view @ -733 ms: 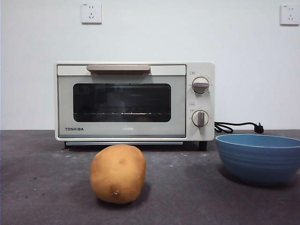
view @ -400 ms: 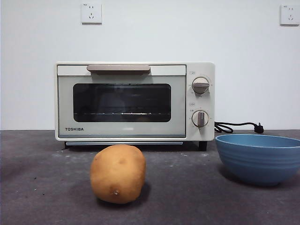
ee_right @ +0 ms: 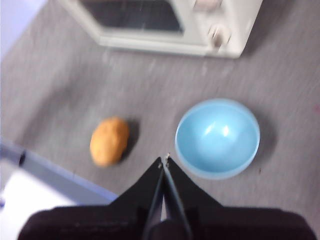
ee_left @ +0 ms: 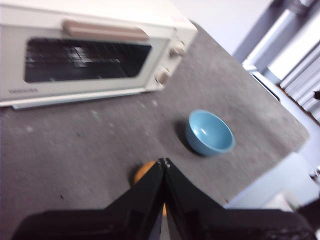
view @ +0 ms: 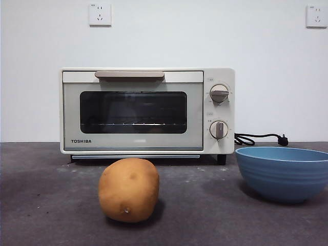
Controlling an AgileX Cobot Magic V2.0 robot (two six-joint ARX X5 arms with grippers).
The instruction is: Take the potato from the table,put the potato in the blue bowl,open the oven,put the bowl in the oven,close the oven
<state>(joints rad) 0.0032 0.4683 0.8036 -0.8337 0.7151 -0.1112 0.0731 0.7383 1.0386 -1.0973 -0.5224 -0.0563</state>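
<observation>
This looks like a lab test bench, not a lived-in kitchen: a bare white wall with two power sockets, a plain dark grey table, and one toaster oven standing alone.

A plain white painted wall fills the back of the scene, lit evenly and without shadow. Two white square plastic wall sockets are mounted high on it, one towards the left, the other at the right edge. In the left wrist view, blurred pale grey vertical slats stand beyond the bench's far corner.
</observation>
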